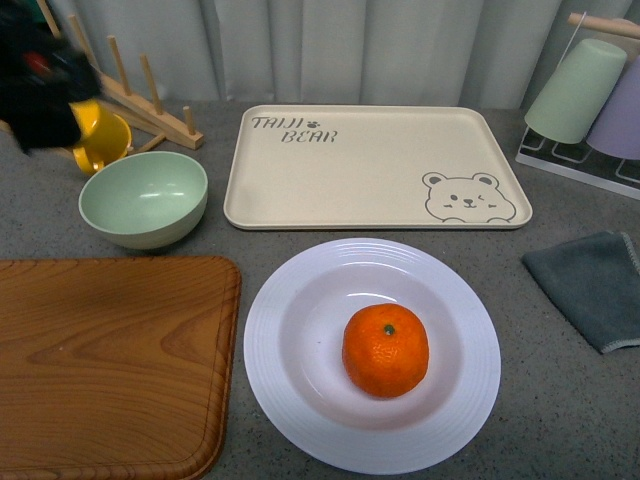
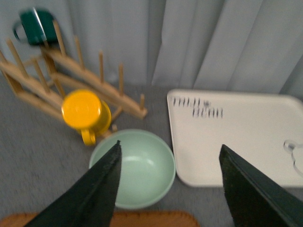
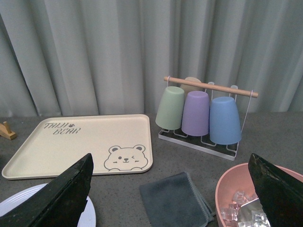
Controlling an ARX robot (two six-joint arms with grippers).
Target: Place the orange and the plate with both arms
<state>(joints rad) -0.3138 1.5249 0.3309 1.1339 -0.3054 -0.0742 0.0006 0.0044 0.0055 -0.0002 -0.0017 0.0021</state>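
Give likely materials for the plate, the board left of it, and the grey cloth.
plate: probably glazed ceramic, possibly melamine; white, smooth, soft sheen on the ridged rim.
board: wood; clear grain, warm satin finish.
cloth: grey fabric; matte, soft, with a stitched edge.

Orange (image 1: 386, 351) in plate (image 1: 272, 352) ctr; L arm (image 1: 35, 85) blurred, upper left.

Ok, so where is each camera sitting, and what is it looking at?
Front view: on the robot's body, looking down at the orange on the plate; left arm blurred top-left.
Left wrist view: above the pale green bowl, facing the yellow mug and curtain; jaws apart, empty.
Right wrist view: low, facing the upturned cups and grey cloth; jaws apart, empty.
Shared: the bear tray shows in all three.
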